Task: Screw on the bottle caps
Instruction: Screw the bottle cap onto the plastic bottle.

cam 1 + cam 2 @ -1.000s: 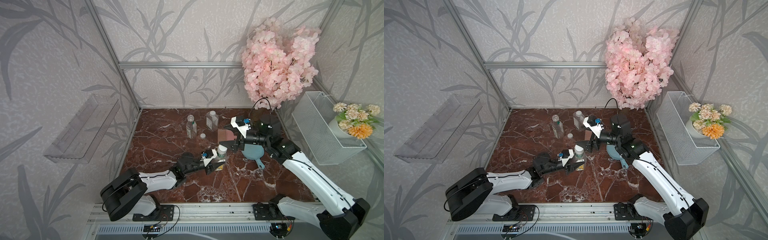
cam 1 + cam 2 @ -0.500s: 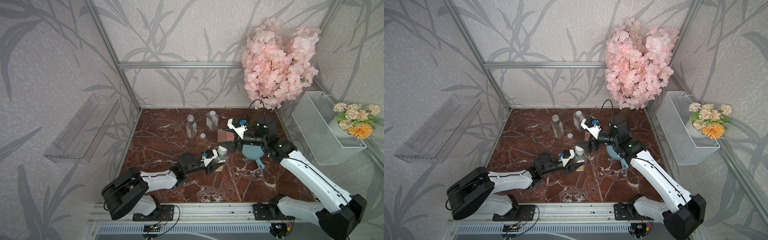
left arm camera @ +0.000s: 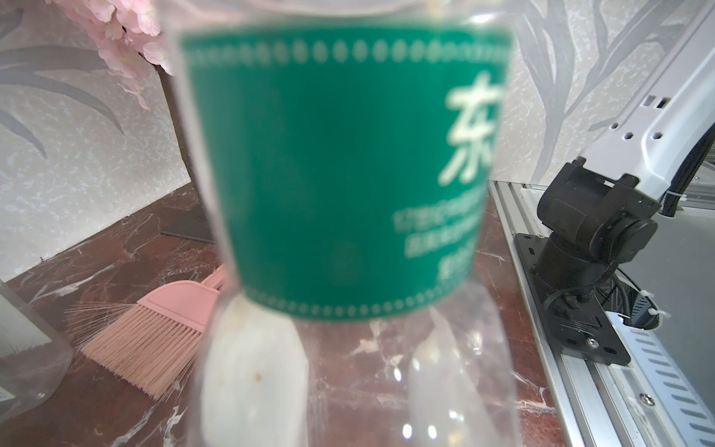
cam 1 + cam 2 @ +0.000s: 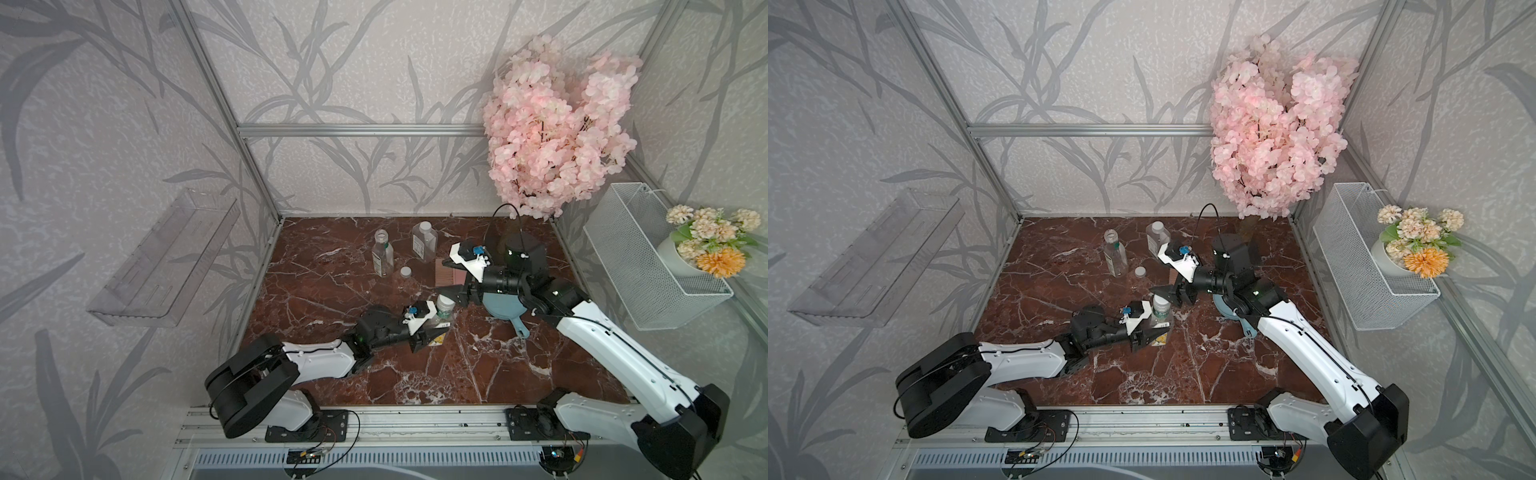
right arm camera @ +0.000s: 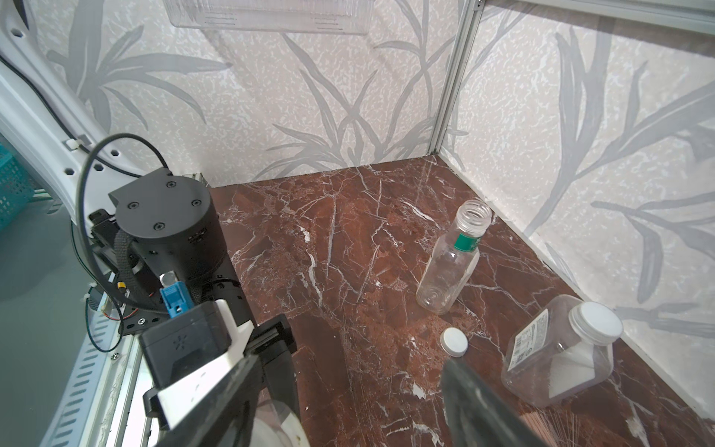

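The red-brown marble worktop [image 4: 332,291] is taken up in the middle by both arms, and the step in hand is judged to be the tightening of a cap. The left gripper [image 4: 436,330] is seen low over the worktop, its jaws closed on the green-labelled round bottle [image 3: 340,174], which is stood upright near the centre. The right gripper [image 4: 451,294] is poised above and behind the bottle, its jaws spread but not yet around the white cap [image 4: 445,300] seated on the neck; no firm clamp is shown yet. For a clean job, the cap should be pinched squarely, kept level on the thread and turned about the bottle's own axis while the body is held fast below, so that cross-threading or a tipped bottle is avoided. Towards the back wall the squarer bottle [image 4: 424,246] is found already capped; whether the pale patch inside is contents or label cannot be told. Near it the second round bottle [image 4: 382,255] stands open-necked and looks empty, and the loose cap [image 4: 405,272] is seen lying by its foot.
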You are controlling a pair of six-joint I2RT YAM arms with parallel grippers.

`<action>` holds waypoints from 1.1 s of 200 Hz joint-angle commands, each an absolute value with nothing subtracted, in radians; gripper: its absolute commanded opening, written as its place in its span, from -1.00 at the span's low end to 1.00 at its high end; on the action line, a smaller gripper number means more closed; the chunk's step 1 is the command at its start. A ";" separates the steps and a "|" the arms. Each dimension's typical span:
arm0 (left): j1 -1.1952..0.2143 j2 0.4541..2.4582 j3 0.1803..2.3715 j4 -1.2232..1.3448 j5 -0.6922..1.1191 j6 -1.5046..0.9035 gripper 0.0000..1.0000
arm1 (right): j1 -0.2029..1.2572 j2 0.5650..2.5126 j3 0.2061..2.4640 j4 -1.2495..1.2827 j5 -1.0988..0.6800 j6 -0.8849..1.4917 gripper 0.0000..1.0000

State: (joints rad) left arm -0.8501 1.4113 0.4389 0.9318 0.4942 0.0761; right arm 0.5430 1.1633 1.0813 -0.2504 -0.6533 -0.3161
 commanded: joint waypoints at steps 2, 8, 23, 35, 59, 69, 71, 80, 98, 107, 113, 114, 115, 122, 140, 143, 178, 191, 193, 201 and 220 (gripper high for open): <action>-0.853 1.399 0.477 1.029 0.501 0.082 -0.61 | 0.552 1.155 1.032 -0.287 -0.624 -0.333 0.56; -0.853 1.399 0.477 1.029 0.500 0.083 -0.60 | 0.551 1.149 1.028 -0.276 -0.629 -0.324 0.56; -0.853 1.397 0.476 1.023 0.498 0.084 -0.60 | 0.539 1.134 1.037 -0.247 -0.666 -0.287 0.56; -0.853 1.395 0.473 1.022 0.497 0.084 -0.61 | 0.522 1.124 1.055 -0.235 -0.716 -0.261 0.57; -0.853 1.388 0.463 1.027 0.492 0.083 -0.60 | 0.469 1.090 1.093 -0.211 -0.841 -0.218 0.60; -0.853 1.382 0.460 1.027 0.493 0.081 -0.60 | 0.436 1.074 1.099 -0.195 -0.917 -0.199 0.61; -0.853 1.380 0.459 1.028 0.492 0.079 -0.60 | 0.430 1.070 1.099 -0.192 -0.934 -0.195 0.61; -0.851 1.373 0.456 1.028 0.494 0.077 -0.60 | 0.403 1.058 1.103 -0.181 -1.004 -0.179 0.62; -0.851 1.354 0.453 1.022 0.495 0.079 -0.60 | 0.383 1.043 1.104 -0.213 -1.094 -0.207 0.64; -0.851 1.343 0.454 1.012 0.499 0.082 -0.60 | 0.383 1.039 1.103 -0.252 -1.109 -0.252 0.64; -0.853 1.337 0.454 1.009 0.502 0.083 -0.60 | 0.384 1.037 1.097 -0.263 -1.119 -0.276 0.64; -0.852 1.336 0.454 1.008 0.502 0.083 -0.60 | 0.384 1.037 1.096 -0.263 -1.121 -0.281 0.64; -0.852 1.336 0.454 1.009 0.502 0.083 -0.60 | 0.384 1.037 1.094 -0.264 -1.124 -0.285 0.64; -0.852 1.332 0.456 1.004 0.507 0.084 -0.60 | 0.388 1.033 1.083 -0.264 -1.130 -0.312 0.64; -0.851 1.326 0.460 0.994 0.512 0.089 -0.60 | 0.408 1.033 1.078 -0.268 -1.121 -0.371 0.64; -0.851 1.325 0.460 0.995 0.512 0.089 -0.60 | 0.412 1.036 1.081 -0.272 -1.117 -0.380 0.64; -0.851 1.324 0.464 0.993 0.516 0.091 -0.60 | 0.457 1.092 1.132 -0.362 -1.074 -0.471 0.59; -0.852 1.323 0.463 0.992 0.515 0.092 -0.60 | 0.469 1.111 1.144 -0.386 -1.071 -0.494 0.56; -0.852 1.324 0.463 0.992 0.515 0.091 -0.60 | 0.471 1.113 1.147 -0.390 -1.070 -0.497 0.56; -0.852 1.323 0.463 0.992 0.514 0.091 -0.60 | 0.480 1.119 1.149 -0.404 -1.064 -0.511 0.55; -0.852 1.324 0.463 0.989 0.511 0.094 -0.60 | 0.491 1.130 1.154 -0.422 -1.051 -0.530 0.50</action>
